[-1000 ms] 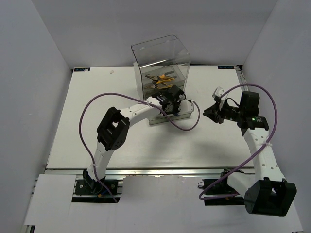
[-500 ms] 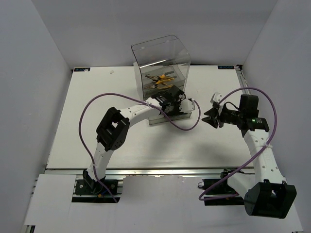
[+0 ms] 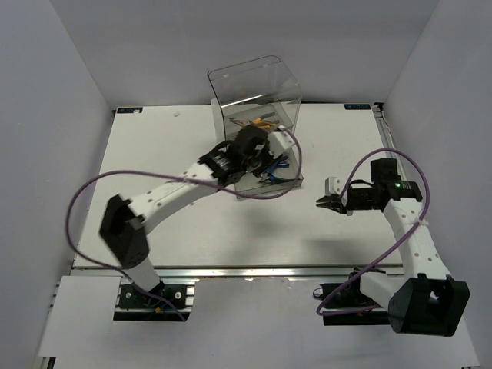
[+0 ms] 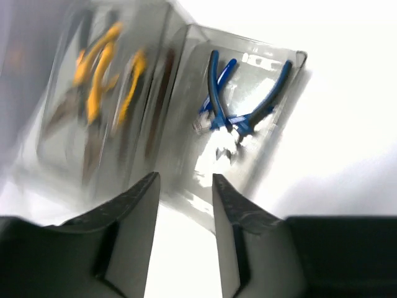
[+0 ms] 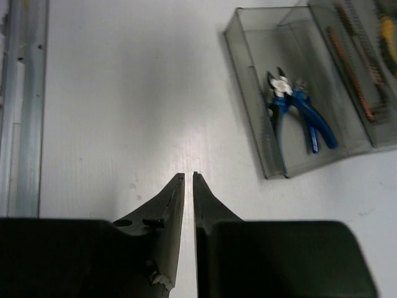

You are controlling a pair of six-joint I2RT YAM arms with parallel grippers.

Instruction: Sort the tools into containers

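The blue-handled pliers (image 5: pixel 307 112) in the open drawer (image 5: pixel 248 93) of the smoky clear plastic cabinet (image 3: pixel 254 88) look stiff and light; I'd grip near the pivot. The left gripper (image 4: pixel 185 186) has its jaws apart and empty, the right gripper (image 5: pixel 188 177) nearly closed.

pliers (image 5: pixel 299 107) in drawer (image 5: pixel 257 62), cabinet (image 3: pixel 254 88) behind — adjoining

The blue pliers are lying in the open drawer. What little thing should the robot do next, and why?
Probably ease the right gripper forward to push the pulled-out drawer shut. The blue pliers lie fully inside it, and its fingers are nearly closed, empty and pointing at the drawer, so nothing seems left to place there.
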